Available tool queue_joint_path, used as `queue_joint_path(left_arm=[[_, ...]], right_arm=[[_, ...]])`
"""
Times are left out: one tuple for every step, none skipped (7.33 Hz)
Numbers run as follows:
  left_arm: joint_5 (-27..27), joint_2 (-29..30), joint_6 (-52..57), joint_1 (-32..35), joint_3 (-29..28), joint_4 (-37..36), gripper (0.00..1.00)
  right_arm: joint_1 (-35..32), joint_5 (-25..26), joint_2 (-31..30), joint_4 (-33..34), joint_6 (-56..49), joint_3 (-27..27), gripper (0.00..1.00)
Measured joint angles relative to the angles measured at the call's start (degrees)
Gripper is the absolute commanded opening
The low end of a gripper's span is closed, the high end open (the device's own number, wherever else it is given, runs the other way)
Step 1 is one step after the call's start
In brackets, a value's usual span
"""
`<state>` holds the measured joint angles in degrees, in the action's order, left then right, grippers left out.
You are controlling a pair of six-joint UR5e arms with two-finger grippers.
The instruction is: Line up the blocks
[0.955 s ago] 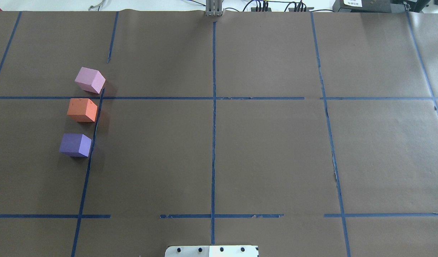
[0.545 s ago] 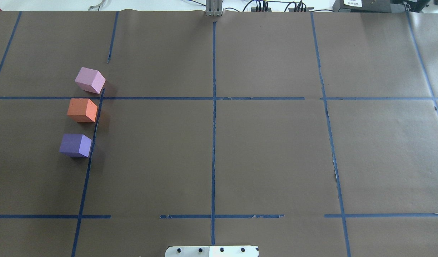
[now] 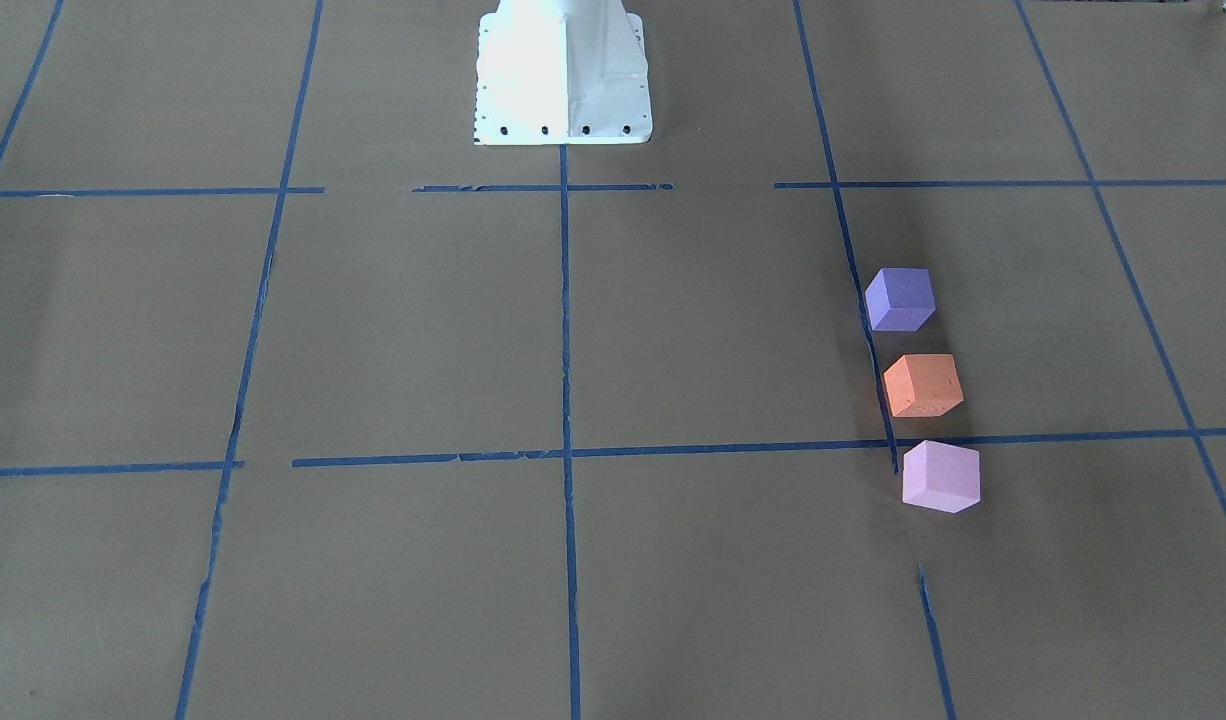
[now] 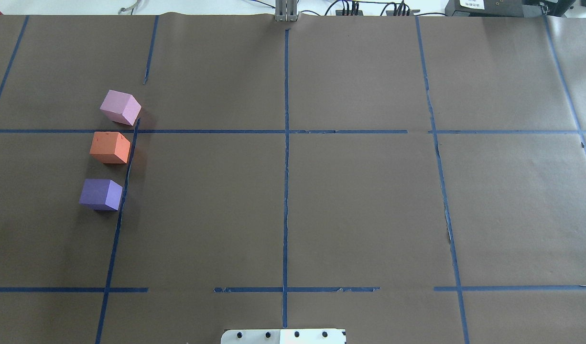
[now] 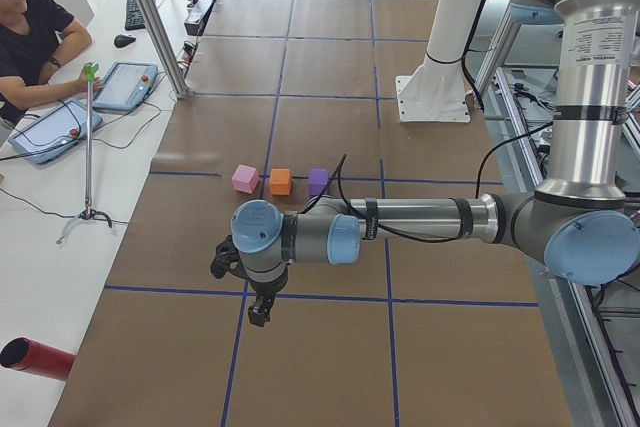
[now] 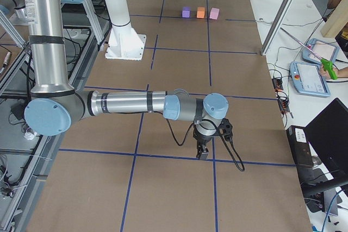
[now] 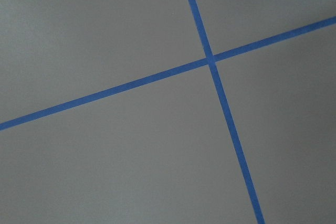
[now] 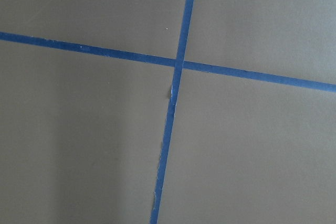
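Note:
Three cubes stand in a near-straight row, apart from each other, on the table's left side in the overhead view: the pale pink block (image 4: 121, 107) farthest, the orange block (image 4: 110, 147) in the middle, the violet-blue block (image 4: 101, 194) nearest. The front-facing view shows them on its right: violet-blue (image 3: 900, 298), orange (image 3: 923, 385), pink (image 3: 940, 477). My left gripper (image 5: 258, 312) shows only in the exterior left view, well above the table's left end, away from the blocks. My right gripper (image 6: 202, 153) shows only in the exterior right view, at the opposite end. I cannot tell whether either is open or shut.
Blue tape lines (image 4: 285, 191) grid the brown table cover. The robot's white base plate (image 4: 283, 336) sits at the near edge. An operator (image 5: 25, 27) sits beside the table with tablets (image 5: 125, 85). A red cylinder (image 5: 35, 359) lies off the table's left end.

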<state>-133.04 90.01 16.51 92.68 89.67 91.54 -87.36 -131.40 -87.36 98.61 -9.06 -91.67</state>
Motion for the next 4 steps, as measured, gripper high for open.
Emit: queue_joint_path(left_arm=[[0.1,-0.1,-3.5,0.0,1.9,0.0,1.00],[0.2,-0.2,-6.5,0.0,3.6,-0.1,1.00],[0.1,-0.2,-8.0,0.0,4.4,-0.1,1.00],[0.1,-0.2,-8.6,0.0,4.6,-0.1,1.00]], right_arm=[[0.0,0.0,0.0,0.0,0.0,0.0,1.00],[0.0,0.0,0.0,0.0,0.0,0.0,1.00],[0.0,0.0,0.0,0.0,0.0,0.0,1.00],[0.0,0.0,0.0,0.0,0.0,0.0,1.00]])
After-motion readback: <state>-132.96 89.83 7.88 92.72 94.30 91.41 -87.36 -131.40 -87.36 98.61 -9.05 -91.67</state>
